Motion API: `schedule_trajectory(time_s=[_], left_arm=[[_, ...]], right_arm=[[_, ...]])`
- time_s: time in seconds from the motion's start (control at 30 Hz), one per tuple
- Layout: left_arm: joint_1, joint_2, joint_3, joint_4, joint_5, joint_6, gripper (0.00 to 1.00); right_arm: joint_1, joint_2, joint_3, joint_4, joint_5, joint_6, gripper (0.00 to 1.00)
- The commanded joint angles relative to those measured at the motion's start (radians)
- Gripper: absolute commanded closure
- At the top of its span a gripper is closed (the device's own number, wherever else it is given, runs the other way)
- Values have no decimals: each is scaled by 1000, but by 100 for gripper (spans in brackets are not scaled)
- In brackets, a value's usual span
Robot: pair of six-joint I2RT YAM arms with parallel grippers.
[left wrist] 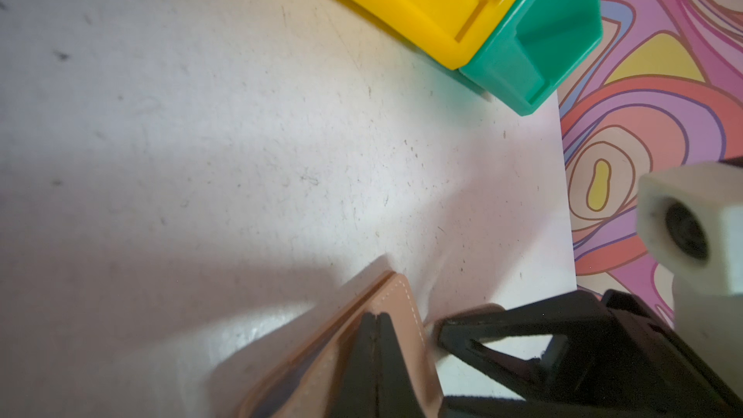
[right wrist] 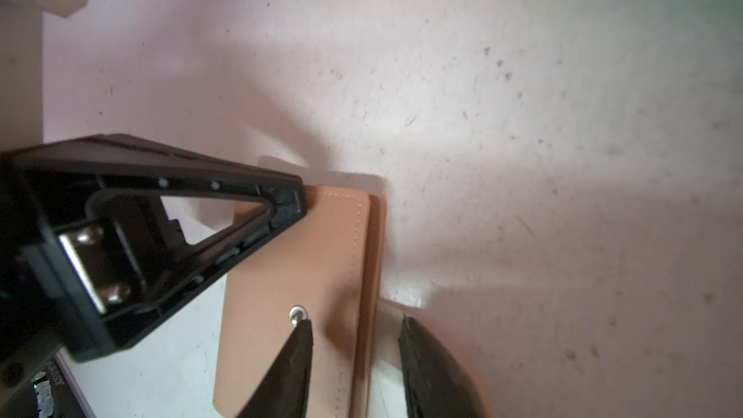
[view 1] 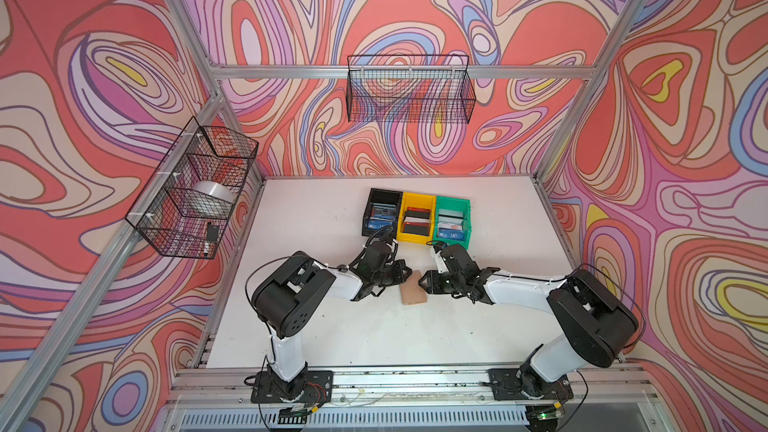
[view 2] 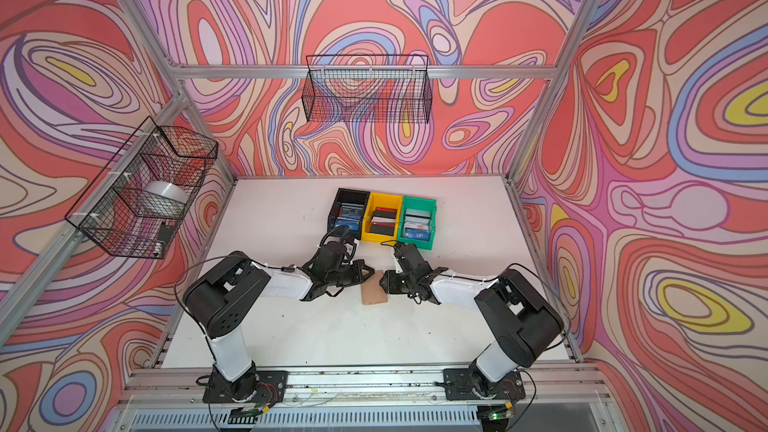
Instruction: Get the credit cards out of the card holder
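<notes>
Pinning the closed card holder (view 1: 413,288) flat on the table (view 1: 332,326), the left gripper (left wrist: 376,317) has jaws pressed together; the right gripper (right wrist: 356,319), jaws spread, straddles its edge. Advise catching only the top cover, holding the pin firm.

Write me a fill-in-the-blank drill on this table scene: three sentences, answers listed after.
The bin between the black bin and the green bin is ___. The left pincer is ___, its tips at the card holder. The right pincer stands ___ at that holder's edge.
Missing words: yellow; shut; open.
</notes>
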Motion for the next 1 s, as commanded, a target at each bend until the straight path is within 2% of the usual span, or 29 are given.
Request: schedule_trajectory(time_s=[0.0,0.17,0.43,0.63,0.8,0.97], left_arm=[[-2,23,9,-84,-19,-6,100],[-2,-6,56,-153,11,9,100],[0,-156,194,-483,-17,118,100],[0,-239,154,-641,-78,119,100],[2,-217,45,-572,-55,49,100],[4,-172,28,-501,-19,10,100]], right_arm=[[-8,27,7,33,-19,9,60],[-7,97,26,82,-117,12,60],[-8,111,37,79,-136,10,60],[-8,79,27,63,-132,10,60],[-7,55,29,64,-166,4,60],[-7,60,36,78,-204,8,61]])
